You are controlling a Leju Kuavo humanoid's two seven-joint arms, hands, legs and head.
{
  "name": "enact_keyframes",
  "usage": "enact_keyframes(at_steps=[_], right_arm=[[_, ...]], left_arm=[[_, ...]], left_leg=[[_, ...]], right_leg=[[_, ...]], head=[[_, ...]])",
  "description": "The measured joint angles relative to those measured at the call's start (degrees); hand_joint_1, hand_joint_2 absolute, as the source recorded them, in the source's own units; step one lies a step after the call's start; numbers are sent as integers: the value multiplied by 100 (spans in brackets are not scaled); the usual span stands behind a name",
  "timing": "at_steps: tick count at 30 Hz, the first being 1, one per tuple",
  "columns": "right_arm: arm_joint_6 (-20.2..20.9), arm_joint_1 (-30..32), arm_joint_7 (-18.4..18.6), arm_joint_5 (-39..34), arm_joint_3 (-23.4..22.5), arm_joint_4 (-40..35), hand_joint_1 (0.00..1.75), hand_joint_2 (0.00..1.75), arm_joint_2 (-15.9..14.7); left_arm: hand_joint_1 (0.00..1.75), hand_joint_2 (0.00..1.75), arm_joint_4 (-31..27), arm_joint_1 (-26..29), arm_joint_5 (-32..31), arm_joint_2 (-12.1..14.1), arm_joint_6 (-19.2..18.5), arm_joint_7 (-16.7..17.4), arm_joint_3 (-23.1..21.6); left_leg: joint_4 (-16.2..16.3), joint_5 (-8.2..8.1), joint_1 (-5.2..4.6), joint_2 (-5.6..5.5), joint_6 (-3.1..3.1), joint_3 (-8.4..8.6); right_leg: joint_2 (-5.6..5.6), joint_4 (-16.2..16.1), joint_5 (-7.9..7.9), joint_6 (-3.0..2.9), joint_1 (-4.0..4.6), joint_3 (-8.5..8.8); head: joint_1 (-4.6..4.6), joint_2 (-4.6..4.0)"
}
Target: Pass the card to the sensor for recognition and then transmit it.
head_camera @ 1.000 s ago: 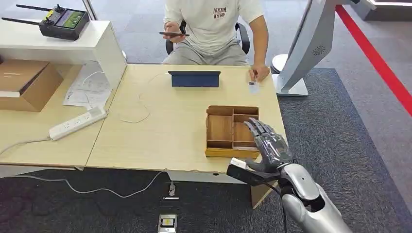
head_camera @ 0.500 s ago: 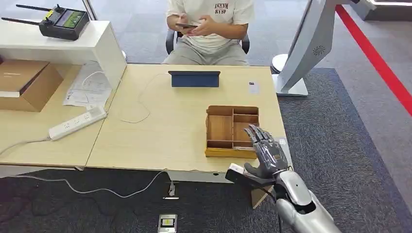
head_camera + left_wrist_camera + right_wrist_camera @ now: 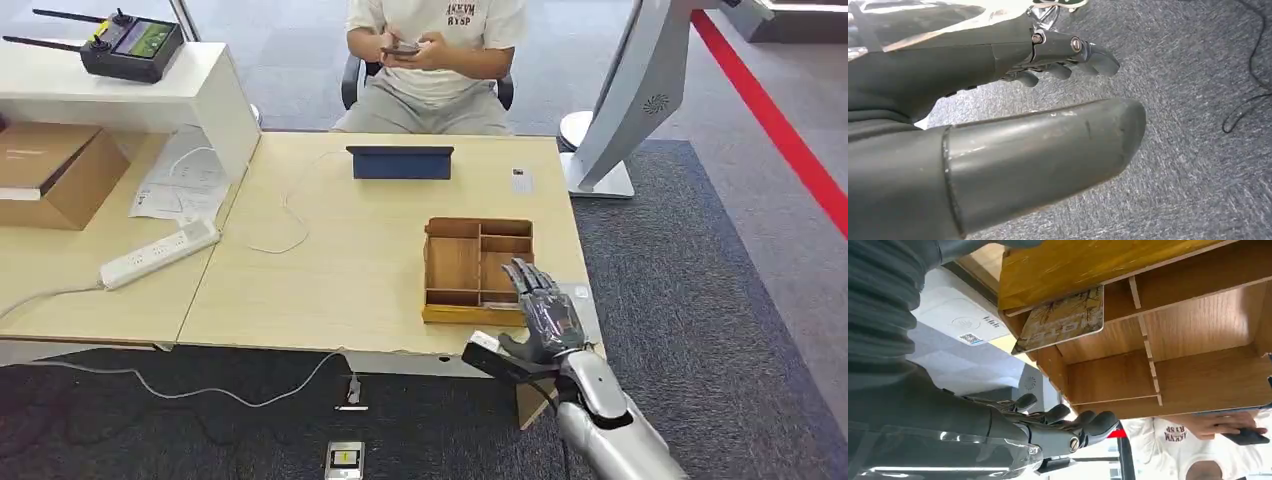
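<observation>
Since the card (image 3: 1060,320) leans on edge in the near-right compartment of the wooden tray (image 3: 452,268), it looks thin, light, stiff and slick, so I'd pinch its exposed free edge rather than the flat faces. Right hand (image 3: 545,312) is released, fingers spread, holding nothing, at 3 o'clock of the tray beside the white sensor pad (image 3: 955,315); left hand (image 3: 998,125) hangs over the carpet, also ungrasping. Versus a second ago, the right hand has drawn back toward the near edge of the surface (image 3: 330,260), and the person (image 3: 435,50) has taken their hand off the surface to their phone.

Right arm: silver, raised from below at the near right corner of the wooden tray (image 3: 478,268). Right hand (image 3: 545,318): fingers extended and apart, holding nothing. Left hand (image 3: 998,115): fingers straight, spread, holding nothing, over carpet.
</observation>
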Motion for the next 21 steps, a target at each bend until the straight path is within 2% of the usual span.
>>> enact_keyframes(at_steps=[10, 21], right_arm=[[-144, -240, -116, -63, 11, 610, 0, 175, 162], [-157, -454, -197, -57, 20, 896, 0, 175, 284]], left_arm=[[0, 0, 0, 1, 2, 0, 0, -15, 0], [0, 0, 0, 1, 9, 0, 0, -15, 0]], left_leg=[[0, 0, 0, 0, 0, 0], [0, 0, 0, 0, 0, 1]], right_leg=[[0, 0, 0, 0, 0, 0], [0, 0, 0, 0, 0, 0]], head=[[0, 0], [2, 0]])
